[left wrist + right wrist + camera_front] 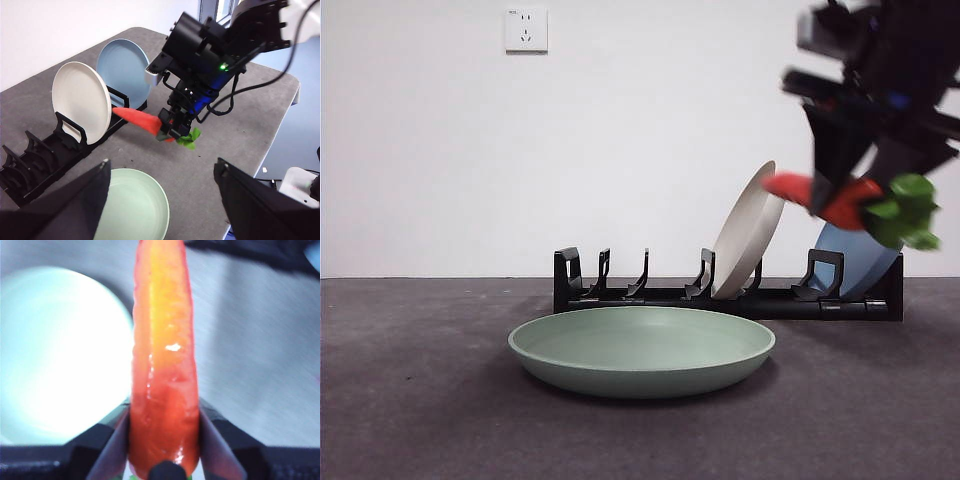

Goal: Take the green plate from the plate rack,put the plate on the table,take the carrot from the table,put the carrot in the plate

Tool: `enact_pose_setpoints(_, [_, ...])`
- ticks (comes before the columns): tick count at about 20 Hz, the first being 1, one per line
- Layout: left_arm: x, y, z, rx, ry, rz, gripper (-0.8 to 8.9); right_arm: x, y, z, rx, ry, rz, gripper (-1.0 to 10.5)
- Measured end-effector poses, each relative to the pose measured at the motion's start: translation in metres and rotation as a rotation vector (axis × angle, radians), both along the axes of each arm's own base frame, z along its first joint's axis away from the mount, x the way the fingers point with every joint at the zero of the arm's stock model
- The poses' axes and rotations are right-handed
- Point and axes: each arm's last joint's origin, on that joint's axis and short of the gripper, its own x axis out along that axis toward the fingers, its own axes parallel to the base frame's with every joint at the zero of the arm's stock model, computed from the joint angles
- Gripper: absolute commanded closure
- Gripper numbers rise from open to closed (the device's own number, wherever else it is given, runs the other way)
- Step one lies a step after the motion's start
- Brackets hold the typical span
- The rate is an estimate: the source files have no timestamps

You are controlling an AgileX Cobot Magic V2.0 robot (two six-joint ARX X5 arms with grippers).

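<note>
The green plate (pixel 642 350) lies flat on the table (pixel 420 420) in front of the plate rack (pixel 650 292). My right gripper (pixel 835 195) is shut on the carrot (pixel 825 198) and holds it in the air at the right, above the table and beside the plate. The carrot's tip points toward the rack and its green leaves (pixel 905 212) hang at the right. In the right wrist view the carrot (pixel 164 370) sits between the jaws, with the plate (pixel 60 355) below and to one side. My left gripper (pixel 162 175) is open and empty above the plate (pixel 132 212).
A beige plate (pixel 748 232) and a blue plate (pixel 855 260) stand in the rack's right slots; its left slots hold nothing. The table's edge (pixel 280 135) lies close behind the right arm in the left wrist view. A wall socket (pixel 526 30) is on the white wall.
</note>
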Motion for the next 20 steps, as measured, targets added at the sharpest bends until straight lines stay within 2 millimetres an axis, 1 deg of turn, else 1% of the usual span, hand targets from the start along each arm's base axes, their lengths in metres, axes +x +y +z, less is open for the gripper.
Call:
enact_pose_setpoints(2, [0.000,0.000,0.000,0.001,0.001,0.000,4.59,-0.005,0.020,0.000,0.027,-0.016,0.047,9.6])
enact_pose_setpoints(5, [0.000,0.000,-0.001,0.009,0.005,0.000,4.59,-0.009,0.059,-0.008,0.081,-0.055,0.135,9.6])
enact_pose_setpoints(6, [0.000,0.000,-0.001,0.014,0.008,0.000,4.59,-0.010,0.073,-0.014,0.096,-0.060,0.163,9.6])
enact_pose_setpoints(7, [0.000,0.001,-0.002,0.016,0.008,0.000,4.59,-0.009,0.084,-0.021,0.100,-0.056,0.180,9.6])
enact_pose_setpoints(9, [0.000,0.001,-0.002,0.023,0.012,0.000,4.59,-0.007,0.101,-0.043,0.086,-0.017,0.205,9.6])
enact_pose_setpoints(11, [-0.001,0.001,-0.003,0.030,0.016,0.000,4.59,-0.001,0.109,-0.069,0.046,0.046,0.198,9.6])
enact_pose_setpoints(13, [-0.001,0.002,-0.004,0.043,0.023,0.000,4.59,0.003,0.112,-0.089,0.005,0.094,0.187,9.6])
enact_pose_setpoints(14, [-0.001,0.002,-0.005,0.046,0.025,0.000,4.59,0.005,0.112,-0.094,-0.014,0.102,0.179,9.6])
enact_pose_setpoints(17, [-0.001,0.002,-0.005,0.046,0.025,0.000,4.59,0.005,0.112,-0.098,-0.021,0.111,0.177,9.6])
enact_pose_setpoints(18, [-0.001,0.002,-0.005,0.046,0.025,0.000,4.59,0.005,0.112,-0.098,-0.021,0.112,0.176,9.0])
enact_pose_setpoints(19, [-0.001,0.002,-0.005,0.047,0.025,0.000,4.59,0.005,0.112,-0.098,-0.021,0.112,0.176,7.7])
enact_pose_setpoints(20, [-0.001,0.002,-0.005,0.049,0.027,0.000,4.59,0.005,0.112,-0.098,-0.022,0.114,0.176,5.6])
